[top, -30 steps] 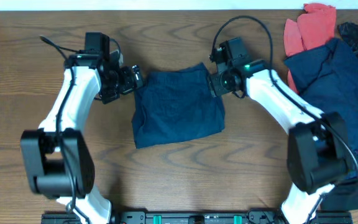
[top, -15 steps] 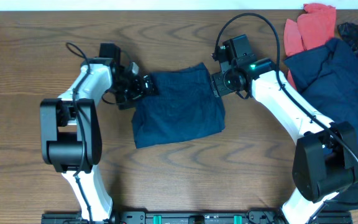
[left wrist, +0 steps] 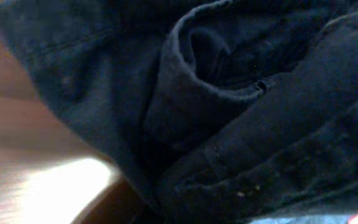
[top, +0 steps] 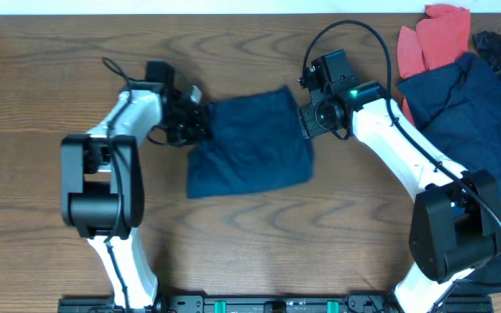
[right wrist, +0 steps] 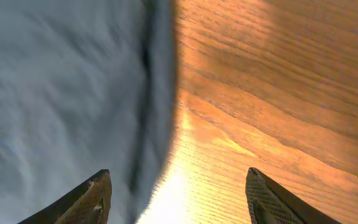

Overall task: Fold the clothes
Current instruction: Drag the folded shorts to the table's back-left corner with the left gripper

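Observation:
The navy-blue shorts lie folded flat at the table's middle. My left gripper sits at their upper left corner, shut on the cloth. In the left wrist view, bunched dark shorts fabric fills the picture and hides the fingers. My right gripper hovers at the shorts' upper right edge. In the right wrist view it stands open, one fingertip over the shorts and the other over bare wood, with the cloth's edge between them.
A pile of other clothes lies at the far right: a coral-red piece and a large dark navy one running down past the right arm's base. The wooden table ends at a pale strip along the top.
My left gripper slid right onto the shorts' upper left corner and went from open to shut, gathering the cloth there. The right arm has stayed in place, still open.

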Action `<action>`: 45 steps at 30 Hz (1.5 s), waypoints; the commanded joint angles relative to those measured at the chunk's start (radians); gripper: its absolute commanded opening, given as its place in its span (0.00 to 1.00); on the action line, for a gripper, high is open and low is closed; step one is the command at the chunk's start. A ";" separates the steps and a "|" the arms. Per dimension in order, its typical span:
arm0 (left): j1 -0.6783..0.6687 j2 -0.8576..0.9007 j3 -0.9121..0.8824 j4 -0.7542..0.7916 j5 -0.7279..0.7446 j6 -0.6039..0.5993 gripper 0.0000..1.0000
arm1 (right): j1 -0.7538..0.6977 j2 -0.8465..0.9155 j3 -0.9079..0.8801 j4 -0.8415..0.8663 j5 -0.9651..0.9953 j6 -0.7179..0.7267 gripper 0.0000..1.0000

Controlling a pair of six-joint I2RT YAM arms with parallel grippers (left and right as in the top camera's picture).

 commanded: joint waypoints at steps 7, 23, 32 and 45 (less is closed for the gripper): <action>0.375 -0.163 0.013 0.143 -0.188 -0.103 0.06 | -0.012 -0.016 0.014 -0.026 0.032 -0.012 0.68; 0.678 -0.161 0.013 0.205 -0.209 -0.104 0.98 | -0.013 -0.016 0.014 -0.019 0.033 0.008 0.68; 0.664 -0.256 0.013 0.084 -0.151 -0.098 0.98 | -0.135 -0.111 0.014 0.015 0.008 0.263 0.99; 0.170 -0.465 0.013 -0.099 -0.270 0.080 0.98 | -0.338 -0.249 0.014 -0.047 -0.018 0.297 0.99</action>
